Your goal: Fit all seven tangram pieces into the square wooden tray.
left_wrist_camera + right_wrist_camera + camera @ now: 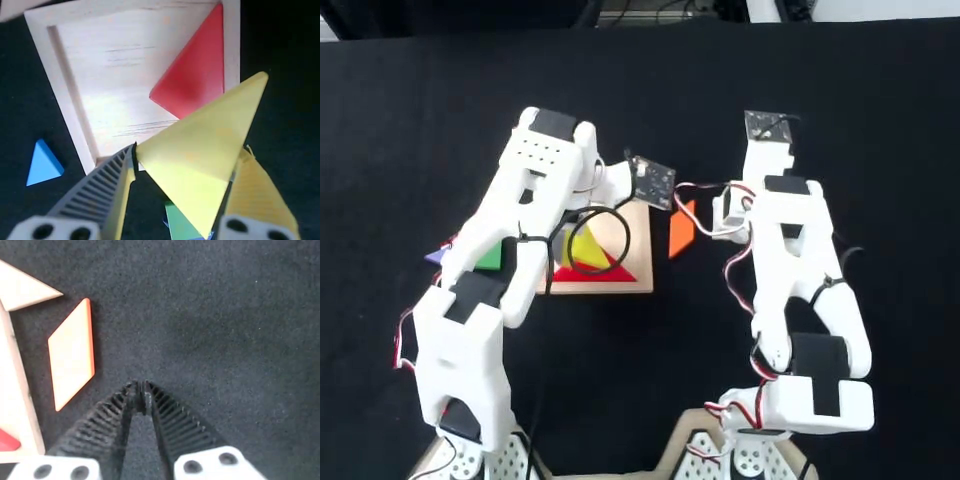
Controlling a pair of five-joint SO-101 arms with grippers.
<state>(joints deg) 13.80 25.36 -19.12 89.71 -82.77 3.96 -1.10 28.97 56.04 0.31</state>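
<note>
The square wooden tray (pixel 638 272) lies under my left arm, with a red triangle (pixel 605 265) flat in it. My left gripper (pixel 590 228) hangs over the tray, open around a yellow triangle (pixel 584 245). In the left wrist view the yellow triangle (pixel 200 165) sits tilted between the fingers (pixel 107 182), above the tray (pixel 65 85) and the red triangle (pixel 197 75). An orange parallelogram (pixel 681 228) lies on the cloth just right of the tray. Beside it my right gripper (pixel 139 390) is shut and holds nothing, with the orange parallelogram (pixel 72 352) close by.
A green piece (pixel 488 257) and a purple-blue piece (pixel 438 255) lie left of the tray, partly under the left arm. A blue triangle (pixel 44 162) rests on the black cloth outside the tray's rim. A green piece (pixel 180 225) shows below the yellow one.
</note>
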